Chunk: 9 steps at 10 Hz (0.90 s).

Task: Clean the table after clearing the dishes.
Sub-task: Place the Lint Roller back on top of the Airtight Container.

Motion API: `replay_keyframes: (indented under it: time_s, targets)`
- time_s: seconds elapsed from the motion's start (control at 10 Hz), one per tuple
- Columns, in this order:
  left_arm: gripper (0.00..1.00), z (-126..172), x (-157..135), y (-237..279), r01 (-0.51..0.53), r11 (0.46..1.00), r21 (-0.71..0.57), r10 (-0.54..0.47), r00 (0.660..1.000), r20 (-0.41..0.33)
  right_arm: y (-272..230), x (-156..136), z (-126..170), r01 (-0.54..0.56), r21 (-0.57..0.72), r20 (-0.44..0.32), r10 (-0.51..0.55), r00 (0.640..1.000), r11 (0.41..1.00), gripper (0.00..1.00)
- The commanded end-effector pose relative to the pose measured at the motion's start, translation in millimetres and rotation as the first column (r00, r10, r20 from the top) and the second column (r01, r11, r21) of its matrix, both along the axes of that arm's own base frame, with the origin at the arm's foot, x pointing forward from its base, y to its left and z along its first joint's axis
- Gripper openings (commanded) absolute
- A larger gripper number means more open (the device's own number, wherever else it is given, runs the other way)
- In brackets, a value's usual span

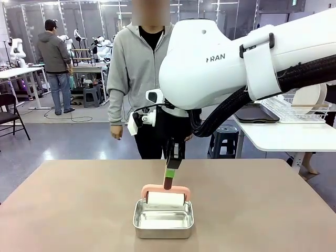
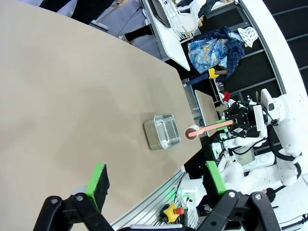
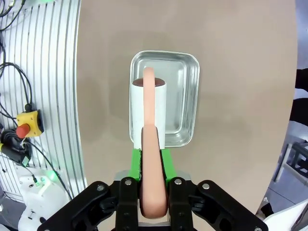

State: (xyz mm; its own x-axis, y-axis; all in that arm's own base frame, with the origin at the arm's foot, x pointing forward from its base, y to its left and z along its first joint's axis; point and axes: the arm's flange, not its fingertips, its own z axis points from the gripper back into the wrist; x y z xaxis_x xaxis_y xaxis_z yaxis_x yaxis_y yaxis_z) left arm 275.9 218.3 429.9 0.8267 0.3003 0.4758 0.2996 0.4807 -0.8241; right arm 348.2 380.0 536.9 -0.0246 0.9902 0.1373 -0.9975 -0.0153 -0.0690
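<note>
The tan table (image 1: 79,210) (image 2: 72,96) (image 3: 240,72) carries a small steel pan (image 1: 163,223) (image 2: 161,131) (image 3: 180,96) near its front edge. My right gripper (image 1: 169,176) (image 3: 150,161) is shut on the pink handle of a lint roller (image 1: 165,198) (image 3: 137,110). Its white roll hangs over the pan's near half. My left gripper (image 2: 156,180) is open and empty, high above the table. Farther off it sees the right gripper (image 2: 231,122) with the roller (image 2: 192,133). One of the dishes, a white plate (image 1: 310,97), stands in a wire rack.
A person (image 1: 139,68) stands at the table's far edge, arms down. A white side table (image 1: 283,134) at the back right holds the wire rack and a dark tray (image 1: 255,113). The tabletop around the pan is bare.
</note>
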Motion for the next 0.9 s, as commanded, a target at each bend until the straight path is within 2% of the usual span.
replay_keyframes:
  time_s: [0.0,0.5,0.7,0.8]
  targets:
    - [1.0,1.1,-3.0,1.6,0.007,1.0,-0.007,-0.007,1.0,0.009,1.1,10.4,-9.6,0.001,-0.022,-0.01,-0.001,1.0,1.0,0.21]
    - [1.0,1.1,-3.0,1.6,0.007,1.0,-0.007,-0.007,1.0,0.009,11.8,50.4,-49.1,0.0,-0.045,-0.092,-0.004,0.996,0.999,0.21]
    - [1.0,1.1,-3.0,1.6,0.007,1.0,-0.007,-0.007,1.0,0.009,19.0,65.8,-59.4,0.01,-0.043,-0.081,-0.014,0.997,0.999,0.21]
    - [1.0,1.1,-3.0,1.6,0.007,1.0,-0.007,-0.007,1.0,0.009,23.8,73.4,-67.0,0.019,-0.091,-0.082,-0.027,0.996,0.996,0.21]
